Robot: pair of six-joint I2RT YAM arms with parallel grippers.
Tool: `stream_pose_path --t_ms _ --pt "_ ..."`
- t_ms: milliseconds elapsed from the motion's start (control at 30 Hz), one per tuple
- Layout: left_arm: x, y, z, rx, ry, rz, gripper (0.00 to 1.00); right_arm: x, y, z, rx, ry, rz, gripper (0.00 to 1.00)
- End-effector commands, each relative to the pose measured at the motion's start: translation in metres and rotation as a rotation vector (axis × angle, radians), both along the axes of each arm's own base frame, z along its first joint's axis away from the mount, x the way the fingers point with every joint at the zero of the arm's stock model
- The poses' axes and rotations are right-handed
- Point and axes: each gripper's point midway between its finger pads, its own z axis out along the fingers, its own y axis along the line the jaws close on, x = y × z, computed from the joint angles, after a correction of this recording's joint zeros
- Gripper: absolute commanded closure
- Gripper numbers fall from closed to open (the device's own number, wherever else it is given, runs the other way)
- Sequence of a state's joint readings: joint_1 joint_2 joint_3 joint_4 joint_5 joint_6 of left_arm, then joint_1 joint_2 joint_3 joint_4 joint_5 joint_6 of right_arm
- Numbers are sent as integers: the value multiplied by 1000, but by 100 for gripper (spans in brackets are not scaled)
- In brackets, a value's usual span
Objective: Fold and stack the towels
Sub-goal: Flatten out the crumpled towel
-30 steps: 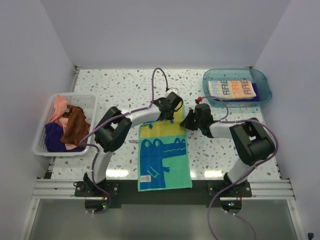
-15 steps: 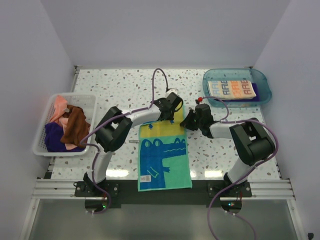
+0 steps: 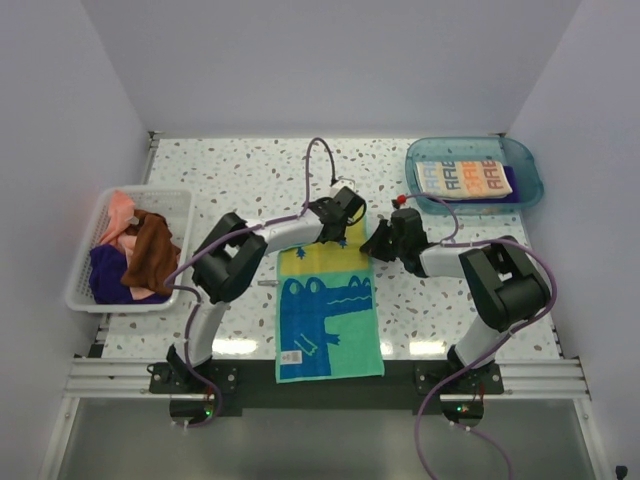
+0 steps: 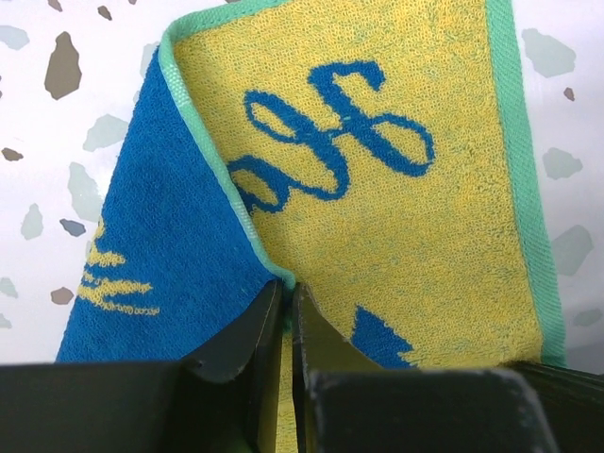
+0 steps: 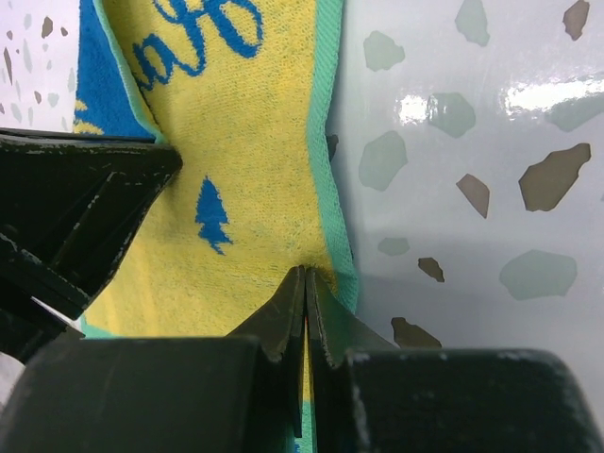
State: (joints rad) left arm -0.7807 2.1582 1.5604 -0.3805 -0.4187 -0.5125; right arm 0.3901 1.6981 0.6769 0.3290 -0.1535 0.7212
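The long crocodile towel (image 3: 328,310) lies lengthwise on the table between the arms, with its yellow "Happy" end (image 4: 406,236) far from the bases. My left gripper (image 3: 345,228) is shut on that end's left green hem (image 4: 288,288), where the corner is turned up and shows its blue underside (image 4: 160,245). My right gripper (image 3: 372,243) is shut on the yellow cloth just inside the right green hem (image 5: 305,274). Pink (image 3: 118,212), brown (image 3: 150,250) and purple (image 3: 108,275) towels sit heaped in a basket. A folded white RABBIT towel (image 3: 465,178) lies on a purple one (image 3: 505,198).
The white basket (image 3: 85,290) stands at the table's left edge. A clear blue tray (image 3: 525,160) holding the folded towels sits at the back right. The left gripper's black body (image 5: 75,208) is close beside the right gripper. White walls enclose the speckled table (image 3: 250,170).
The left jaws have closed onto the towel's hem. Neither arm nor the towel has visibly shifted in the top view.
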Motion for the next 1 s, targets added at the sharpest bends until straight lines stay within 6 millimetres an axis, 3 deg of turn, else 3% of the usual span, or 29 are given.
stream_pose_path --t_ms 0,267,500,667,700,800,867,900,933,967 --pt "17 16 28 14 -66 50 93 -20 -20 -30 -65 102 -34 99" --pt "50 55 51 41 -123 99 96 -23 -26 -34 -77 120 -56 100" --pt "88 108 59 117 -170 170 93 -20 -28 -29 -100 106 -50 98" --pt "114 139 64 178 -193 209 67 -13 -34 -10 -175 53 0 88" --pt "116 140 67 175 -196 206 55 -3 -32 3 -183 21 12 86" --pt "119 143 87 164 -227 185 41 6 -33 26 -261 -16 92 75" --pt "115 146 88 155 -222 158 35 13 -34 39 -323 -56 165 68" --pt "114 139 87 120 -214 110 31 28 -33 56 -352 -99 175 66" --pt "115 136 97 103 -240 74 28 28 -38 57 -394 -82 197 63" --pt "110 133 89 78 -214 22 27 33 -41 61 -445 -101 236 58"
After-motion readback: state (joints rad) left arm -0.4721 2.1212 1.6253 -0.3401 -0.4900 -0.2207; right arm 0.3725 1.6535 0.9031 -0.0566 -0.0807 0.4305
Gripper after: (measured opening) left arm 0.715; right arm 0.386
